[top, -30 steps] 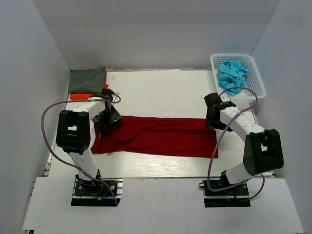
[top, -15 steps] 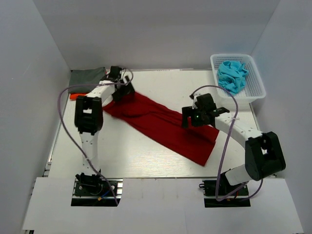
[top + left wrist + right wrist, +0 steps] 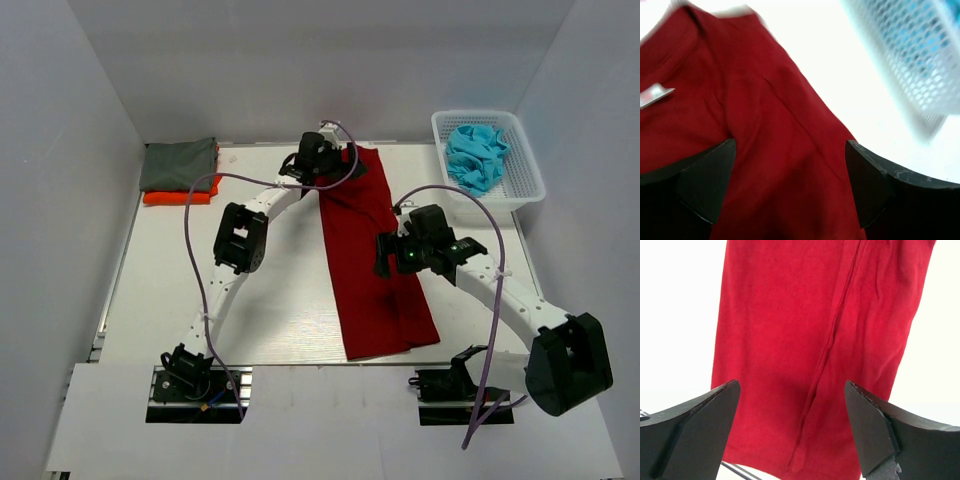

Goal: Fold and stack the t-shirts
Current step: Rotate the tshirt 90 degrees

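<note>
The dark red t-shirt [image 3: 372, 262] lies as a long folded strip running from the table's back edge to its front edge. My left gripper [image 3: 338, 166] hovers over the strip's far end, jaws wide open, with the red cloth [image 3: 765, 125] below them and a white label [image 3: 655, 94] showing. My right gripper [image 3: 388, 256] is over the strip's middle, also open, with the red shirt [image 3: 805, 325] and its lengthwise fold line between the fingers. A folded grey-green t-shirt [image 3: 180, 163] rests on a folded orange t-shirt [image 3: 178, 197] at the back left. Turquoise t-shirts [image 3: 476, 155] sit crumpled in the basket.
The white lattice basket [image 3: 528, 160] stands at the back right corner; its wall [image 3: 910, 55] shows close by in the left wrist view. White walls enclose the table on three sides. Both arms' cables loop above the table.
The red shirt has swung from lying crosswise to lying front to back. My left arm has reached to the table's back centre; my right arm has moved in over the strip's middle.
</note>
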### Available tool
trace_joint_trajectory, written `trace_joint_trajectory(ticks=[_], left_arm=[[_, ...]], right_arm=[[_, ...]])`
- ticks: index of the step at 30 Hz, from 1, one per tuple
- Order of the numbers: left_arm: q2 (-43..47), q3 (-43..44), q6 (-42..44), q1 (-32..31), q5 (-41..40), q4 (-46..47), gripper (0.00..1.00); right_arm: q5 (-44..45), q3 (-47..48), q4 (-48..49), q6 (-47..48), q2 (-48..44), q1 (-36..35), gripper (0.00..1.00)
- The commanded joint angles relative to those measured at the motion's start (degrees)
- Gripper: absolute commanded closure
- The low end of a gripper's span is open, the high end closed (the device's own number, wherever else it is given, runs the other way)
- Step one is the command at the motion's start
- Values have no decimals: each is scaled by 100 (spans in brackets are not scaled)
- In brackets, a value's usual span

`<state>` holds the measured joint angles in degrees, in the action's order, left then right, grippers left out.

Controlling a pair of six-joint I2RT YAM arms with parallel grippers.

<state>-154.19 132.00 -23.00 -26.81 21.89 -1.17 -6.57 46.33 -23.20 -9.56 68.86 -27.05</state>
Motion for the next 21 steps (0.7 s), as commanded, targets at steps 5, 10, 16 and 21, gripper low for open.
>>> trace_joint_trajectory(ticks=[5, 10, 16, 21], left_arm=[[609, 448, -64, 316, -299, 592, 0], [1020, 82, -133, 316, -362, 231, 0], [1690, -816, -73, 255, -159, -295, 0], [1270, -318, 129, -8, -105, -1215, 0]], right_arm=[[16, 184, -220, -318, 417, 24, 10], [-161, 140, -88, -362, 505, 24, 10], [489, 175, -150, -721, 576, 42, 10], [1086, 219, -307, -924, 593, 86, 10]])
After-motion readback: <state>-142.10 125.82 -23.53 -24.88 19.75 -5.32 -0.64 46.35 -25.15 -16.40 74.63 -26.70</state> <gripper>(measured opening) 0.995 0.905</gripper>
